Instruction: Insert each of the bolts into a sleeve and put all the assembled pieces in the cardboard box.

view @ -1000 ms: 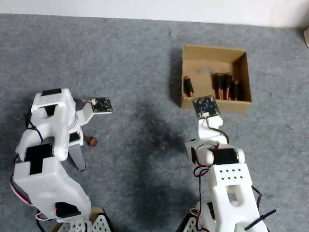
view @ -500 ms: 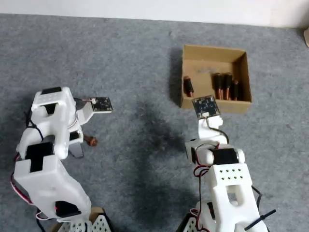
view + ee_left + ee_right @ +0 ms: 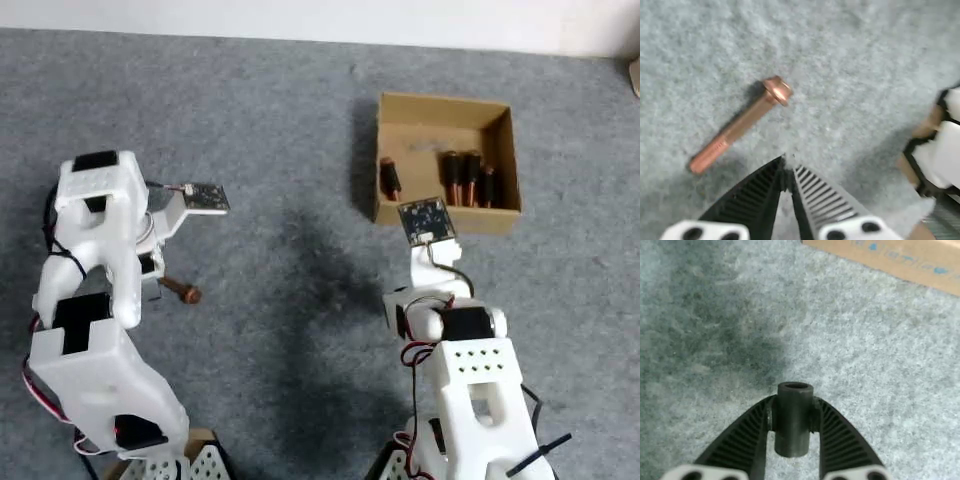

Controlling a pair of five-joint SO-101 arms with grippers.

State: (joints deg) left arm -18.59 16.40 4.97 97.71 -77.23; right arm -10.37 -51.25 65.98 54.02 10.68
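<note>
The step in hand looks like fetching the last loose bolt so it can be mated with a waiting sleeve. The left pincer (image 3: 786, 167) is closed on nothing, its ribbed black fingers meeting at the tips, and it hangs above the grey carpeted table surface (image 3: 865, 60). The copper-coloured flanged bolt (image 3: 737, 127) lies flat on the carpet just ahead of those tips and off to one side. It is apart from them, and its shank slants across the pincer's line.

The right pincer (image 3: 793, 405) is narrowed onto a short black cylindrical sleeve (image 3: 793, 427), clamped between both fingers with its open bore facing out past the tips. The open brown cardboard box (image 3: 445, 100) sits near, ahead of this pincer. Inside it lie four dark sleeves with copper bolts (image 3: 468, 178), already assembled.

The next move seems to fall to the left pincer. It should spread its jaws, shift sideways until the shank sits between them, turn to straddle the shank crosswise, then lower and close. Gripping near the head would probably leave the threaded end free to enter the sleeve's bore.
</note>
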